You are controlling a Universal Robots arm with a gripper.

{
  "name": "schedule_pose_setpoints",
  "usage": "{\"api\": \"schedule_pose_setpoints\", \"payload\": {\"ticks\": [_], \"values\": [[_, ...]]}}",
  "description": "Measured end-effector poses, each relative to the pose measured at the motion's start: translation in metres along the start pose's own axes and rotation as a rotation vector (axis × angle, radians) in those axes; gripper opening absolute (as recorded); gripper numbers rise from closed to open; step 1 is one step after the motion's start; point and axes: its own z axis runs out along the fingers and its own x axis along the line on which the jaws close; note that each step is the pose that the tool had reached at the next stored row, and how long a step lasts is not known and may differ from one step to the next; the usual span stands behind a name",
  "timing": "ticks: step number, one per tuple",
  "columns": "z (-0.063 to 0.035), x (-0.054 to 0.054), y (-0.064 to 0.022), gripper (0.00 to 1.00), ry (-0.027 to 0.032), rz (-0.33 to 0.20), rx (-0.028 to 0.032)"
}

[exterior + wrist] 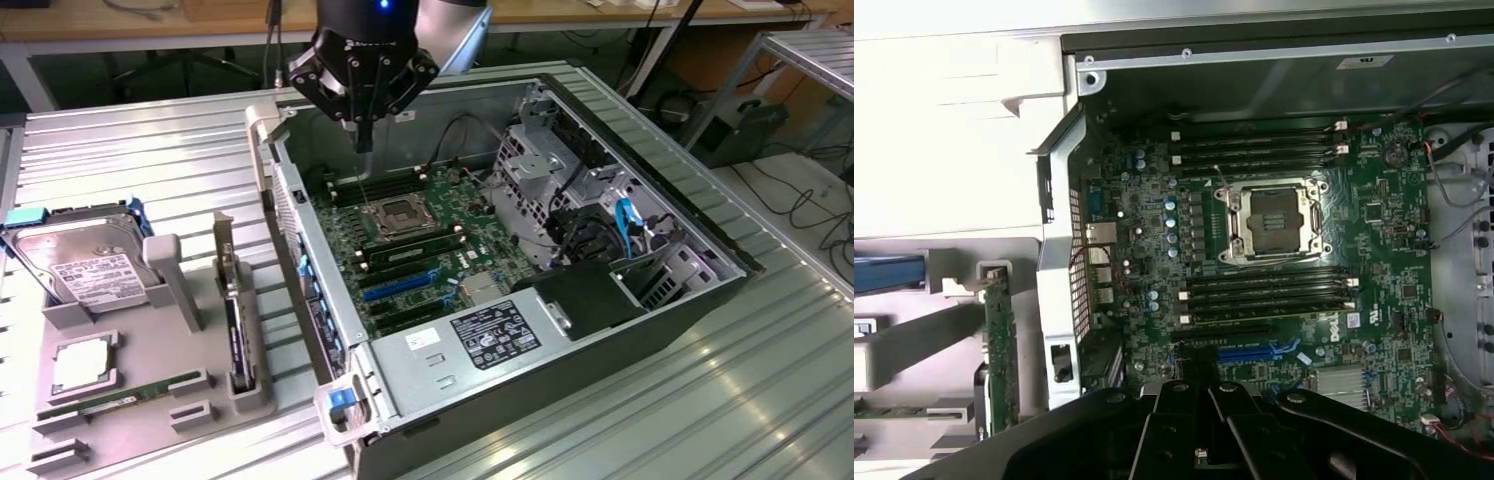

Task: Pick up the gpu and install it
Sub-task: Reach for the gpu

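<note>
While the arm hangs over the open computer case (601, 400), I read the gripper (363, 140) as pinched fully together, with nothing between its fingers. It points straight down above the far end of the motherboard (427, 255), over the memory slots (380, 190) next to the bare processor socket (400, 215). The tips hang well clear of the board.

Graphics card (236, 335): not in the case. It stands on its long edge in a slot of the grey holder (134, 430), silver bracket at the far end. The holder sits on the ribbed metal bench (134, 150), by the bench edge on the exterior view's left and just beside the case's back panel. The card is well apart from the gripper.

Same holder, other items: a hard drive (87, 265) with a white label at the far end, a green memory stick (120, 397) lying in a groove at the near end.

Wrist view: the closed fingers (1196, 400) sit over the board, near a blue slot (1254, 352). The card shows edge-on as a thin green strip (1002, 350) outside the back panel.
</note>
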Motion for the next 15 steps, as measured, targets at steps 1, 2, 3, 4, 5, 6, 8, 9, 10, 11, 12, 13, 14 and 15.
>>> {"api": "schedule_pose_setpoints", "payload": {"ticks": [1,2,3,4,5,6,8,9,10,11,12,13,14,15], "values": [[0.0000,0.0005,0.0000,0.11,0.0000,0.000,0.0000],[0.0000,0.0009,-0.0001,0.11,0.0000,0.000,0.0000],[-0.0001,0.0015,-0.0001,0.11,0.0000,0.000,0.0000],[0.0000,0.0020,-0.0001,0.11,0.0000,0.000,0.0000],[-0.0001,0.0025,-0.0002,0.11,0.0000,0.000,0.0000],[-0.0001,0.0029,-0.0002,0.11,0.0000,0.000,0.0000],[-0.0001,0.0037,-0.0003,0.11,0.0000,0.000,0.0000],[-0.0001,0.0042,-0.0003,0.11,0.0000,0.000,0.0000],[-0.0001,0.0046,-0.0003,0.11,0.0000,0.000,-0.0001],[-0.0001,0.0053,-0.0004,0.11,0.0000,0.000,0.0000],[-0.0002,0.0059,-0.0004,0.11,0.0001,0.000,0.0000],[-0.0002,0.0065,-0.0005,0.11,0.0000,0.000,0.0000],[-0.0002,0.0069,-0.0005,0.11,0.0000,0.000,0.0000],[-0.0002,0.0075,-0.0006,0.11,0.0000,0.000,-0.0001]]}}
